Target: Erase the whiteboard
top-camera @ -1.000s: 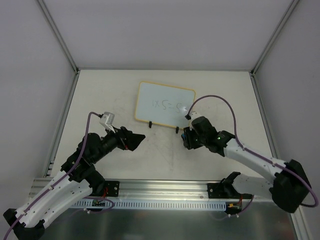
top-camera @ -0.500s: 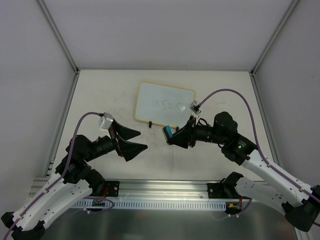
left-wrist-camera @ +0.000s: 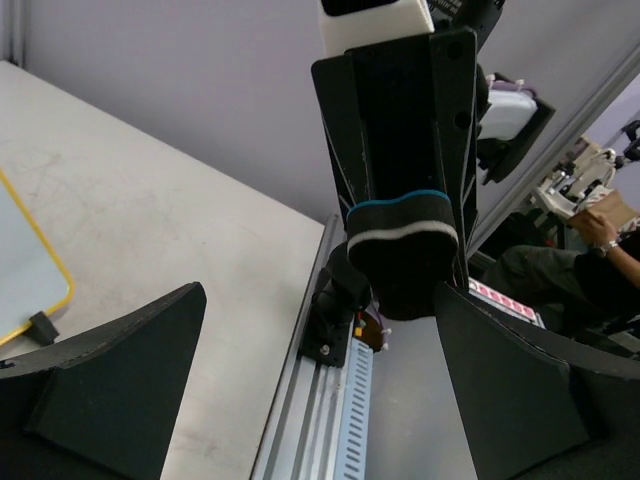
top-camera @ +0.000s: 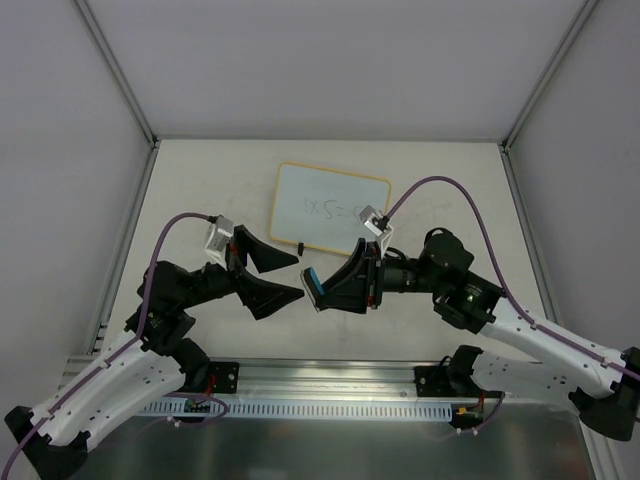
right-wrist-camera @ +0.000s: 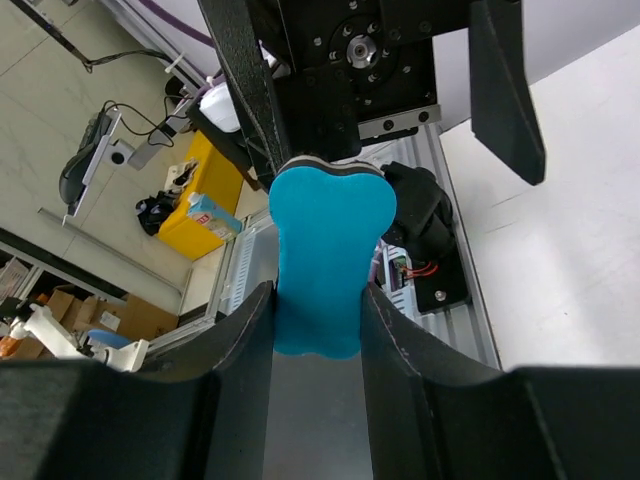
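The whiteboard, yellow-framed with faint dark handwriting, lies flat on the far middle of the table; its corner shows in the left wrist view. My right gripper is shut on the blue eraser, held above the table in front of the board. In the right wrist view the eraser sits squeezed between my fingers. My left gripper is open and empty, its jaws spread facing the eraser, which is just short of them. The eraser's dark felt face points at the left wrist camera.
The aluminium rail with both arm bases runs along the table's near edge. Grey walls enclose the table on three sides. One black clip foot of the board shows at its near edge. Purple cables loop above each wrist.
My right gripper has lifted the eraser off the table near the board's near right corner and carried it left. My left gripper has turned to face it, jaws open.
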`<state>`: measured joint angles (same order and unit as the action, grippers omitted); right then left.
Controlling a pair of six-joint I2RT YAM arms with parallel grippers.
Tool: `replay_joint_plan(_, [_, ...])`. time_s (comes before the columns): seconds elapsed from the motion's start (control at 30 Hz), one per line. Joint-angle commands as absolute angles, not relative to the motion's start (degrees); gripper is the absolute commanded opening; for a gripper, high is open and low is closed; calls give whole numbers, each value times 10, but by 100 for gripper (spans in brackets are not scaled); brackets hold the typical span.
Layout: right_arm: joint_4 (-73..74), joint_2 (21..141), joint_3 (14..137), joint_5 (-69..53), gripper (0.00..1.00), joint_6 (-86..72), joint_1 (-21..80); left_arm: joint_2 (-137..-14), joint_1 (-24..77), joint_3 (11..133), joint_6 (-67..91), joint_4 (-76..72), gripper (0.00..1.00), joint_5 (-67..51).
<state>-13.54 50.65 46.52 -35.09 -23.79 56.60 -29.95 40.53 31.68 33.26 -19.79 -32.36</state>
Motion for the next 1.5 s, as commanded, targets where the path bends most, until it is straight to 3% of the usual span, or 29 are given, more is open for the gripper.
replay_joint_plan(0.0, [-138, 518, 509, -326, 24, -209, 593, -302, 408, 328, 383, -307, 99, -350])
replay_joint_plan(0.47, [-130, 522, 512, -275, 23, -131, 607, -305, 408, 329, 504, -350, 99, -331])
replay_joint_plan(1.13, [-134, 575, 560, -275, 22, -114, 608, -317, 419, 297, 499, -371, 99, -318])
replay_joint_plan(1.47, [-134, 562, 546, -265, 23, -112, 608, -310, 420, 300, 490, -372, 58, -316])
